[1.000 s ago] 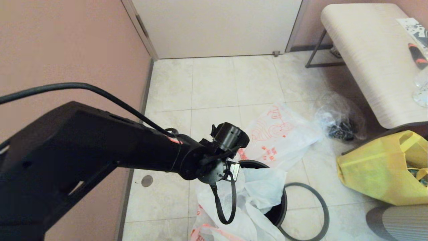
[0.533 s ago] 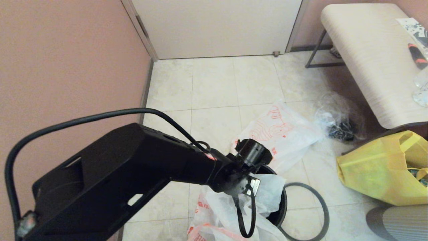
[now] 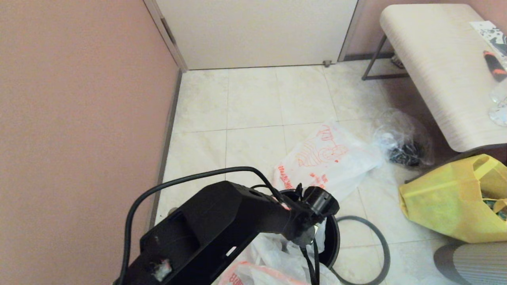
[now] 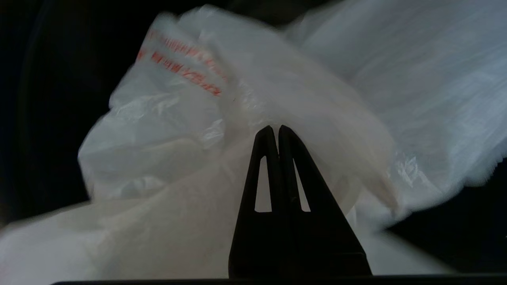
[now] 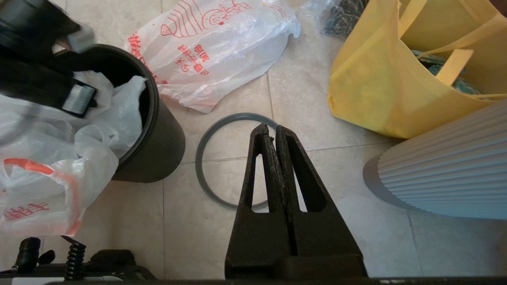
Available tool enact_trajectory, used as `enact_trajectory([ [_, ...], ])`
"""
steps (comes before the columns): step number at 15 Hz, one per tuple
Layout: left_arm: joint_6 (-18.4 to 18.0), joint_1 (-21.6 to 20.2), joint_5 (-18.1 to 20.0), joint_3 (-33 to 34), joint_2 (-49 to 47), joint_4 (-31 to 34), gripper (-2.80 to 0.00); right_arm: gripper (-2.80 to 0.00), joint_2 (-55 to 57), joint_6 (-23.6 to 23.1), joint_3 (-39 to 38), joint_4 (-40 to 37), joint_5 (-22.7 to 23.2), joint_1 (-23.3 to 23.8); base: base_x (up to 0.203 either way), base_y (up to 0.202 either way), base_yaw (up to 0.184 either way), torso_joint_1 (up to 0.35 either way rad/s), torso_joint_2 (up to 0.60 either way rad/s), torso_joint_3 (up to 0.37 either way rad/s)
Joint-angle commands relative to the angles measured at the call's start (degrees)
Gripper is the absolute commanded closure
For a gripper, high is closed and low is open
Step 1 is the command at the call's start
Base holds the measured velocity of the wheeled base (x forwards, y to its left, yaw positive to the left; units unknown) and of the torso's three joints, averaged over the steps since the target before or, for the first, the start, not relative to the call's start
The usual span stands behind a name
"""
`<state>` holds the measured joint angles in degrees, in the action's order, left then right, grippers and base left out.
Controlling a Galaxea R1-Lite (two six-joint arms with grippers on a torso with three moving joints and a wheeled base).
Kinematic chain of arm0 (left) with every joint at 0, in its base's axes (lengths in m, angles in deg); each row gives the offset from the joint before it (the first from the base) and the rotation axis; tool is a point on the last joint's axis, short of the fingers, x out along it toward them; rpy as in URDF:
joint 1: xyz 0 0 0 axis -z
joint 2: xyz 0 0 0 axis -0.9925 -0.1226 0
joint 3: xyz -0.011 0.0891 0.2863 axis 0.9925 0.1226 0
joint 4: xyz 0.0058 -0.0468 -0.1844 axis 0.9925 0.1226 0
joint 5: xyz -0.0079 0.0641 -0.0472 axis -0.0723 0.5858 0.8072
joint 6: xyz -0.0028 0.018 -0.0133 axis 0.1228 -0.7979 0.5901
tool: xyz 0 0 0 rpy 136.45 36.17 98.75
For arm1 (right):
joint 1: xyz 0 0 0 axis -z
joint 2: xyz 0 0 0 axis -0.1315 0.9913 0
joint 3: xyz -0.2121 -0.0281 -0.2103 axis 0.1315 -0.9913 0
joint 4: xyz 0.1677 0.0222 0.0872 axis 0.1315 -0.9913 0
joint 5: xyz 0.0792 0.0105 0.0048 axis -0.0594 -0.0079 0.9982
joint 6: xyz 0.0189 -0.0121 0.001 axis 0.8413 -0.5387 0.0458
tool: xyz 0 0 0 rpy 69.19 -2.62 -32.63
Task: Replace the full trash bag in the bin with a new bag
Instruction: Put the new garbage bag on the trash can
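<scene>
Rim hoop [image 5: 222, 166] off; left pincer [image 4: 275, 128] pressed together inside bin [image 5: 158, 134], full trash bag [image 5: 47, 178] out; new bag [image 3: 328, 158] unfitted; right pincer [image 5: 269, 128] closed, empty

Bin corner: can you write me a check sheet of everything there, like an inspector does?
Surface: tiled floor, pale, a bit scuffed.
Job's things: bin upright; new bag spilling over its edge; full trash bag on the floor beyond the bin; rim hoop off, flat on the floor beside the bin.
Clutter: yellow tote bag; clear bag with dark contents.
Grippers: left gripper shut, against the new bag at the bin; right gripper shut, above the rim hoop.
Cables: black cable looping over the left arm.
Surroundings: pink wall, door, bench.
</scene>
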<state>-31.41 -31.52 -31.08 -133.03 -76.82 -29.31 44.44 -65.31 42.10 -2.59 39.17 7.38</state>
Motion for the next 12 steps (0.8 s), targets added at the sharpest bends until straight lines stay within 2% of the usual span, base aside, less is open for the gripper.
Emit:
enact_trajectory([
  [1, -0.2, -1.4, -0.6, -4.9, -6.7, -0.2, 0.0, 0.0, 0.1, 0.0, 0.0, 0.0, 0.0, 0.0, 0.0, 0.0, 0.0, 0.0, 0.0, 0.0],
  [4, -4.3, -3.6, -0.2, -5.7, -9.7, -9.0, 0.0, 0.0, 0.1, 0.0, 0.0, 0.0, 0.0, 0.0, 0.0, 0.0, 0.0, 0.0, 0.0, 0.0],
  [5, -5.9, -4.5, -0.2, -5.7, -10.5, -9.7, 0.0, 0.0, 0.1, 0.0, 0.0, 0.0, 0.0, -0.1, 0.0, 0.0, 0.0, 0.0, 0.0, 0.0],
  [12, -5.9, -5.8, -1.0, -4.8, -11.9, -11.3, 0.0, 0.0, 0.1, 0.0, 0.0, 0.0, 0.0, -0.1, 0.0, 0.0, 0.0, 0.0, 0.0, 0.0],
])
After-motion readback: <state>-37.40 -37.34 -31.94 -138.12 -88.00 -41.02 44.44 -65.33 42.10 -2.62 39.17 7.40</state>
